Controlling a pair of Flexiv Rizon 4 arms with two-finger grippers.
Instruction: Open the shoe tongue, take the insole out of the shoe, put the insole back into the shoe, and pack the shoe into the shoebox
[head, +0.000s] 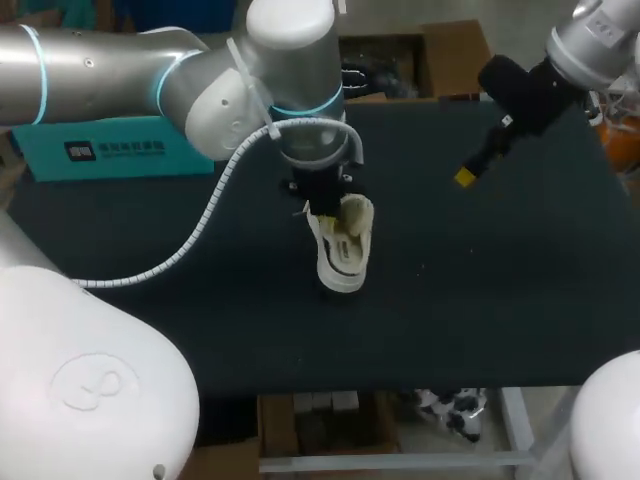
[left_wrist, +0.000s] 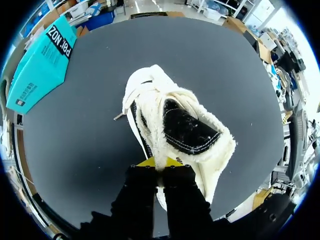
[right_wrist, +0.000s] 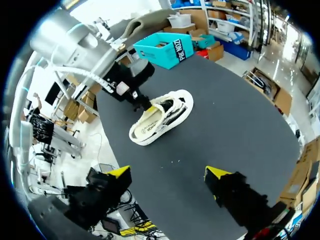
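Left gripper (left_wrist: 159, 162) pinches the fleecy rim of the shoe (left_wrist: 150, 100), seemingly steadying it upright for access to the tongue. Right gripper (right_wrist: 169, 174) hangs spread, well apart from the shoe. The shoebox (head: 110, 150) lies well apart too, on the left arm's side.

In the head view the left arm (head: 290, 90) covers the left gripper (left_wrist: 159, 162) and the shoe's (head: 342, 250) far end, and it hides part of the shoebox (head: 100, 150). Only one yellow tip of the right gripper (head: 466, 177) shows there. In the left wrist view the black fingers (left_wrist: 137, 195) hide the shoe's near rim, and whether they pinch tongue or collar is unclear. The shoe's inside is bright enough to tell that the insole is there.
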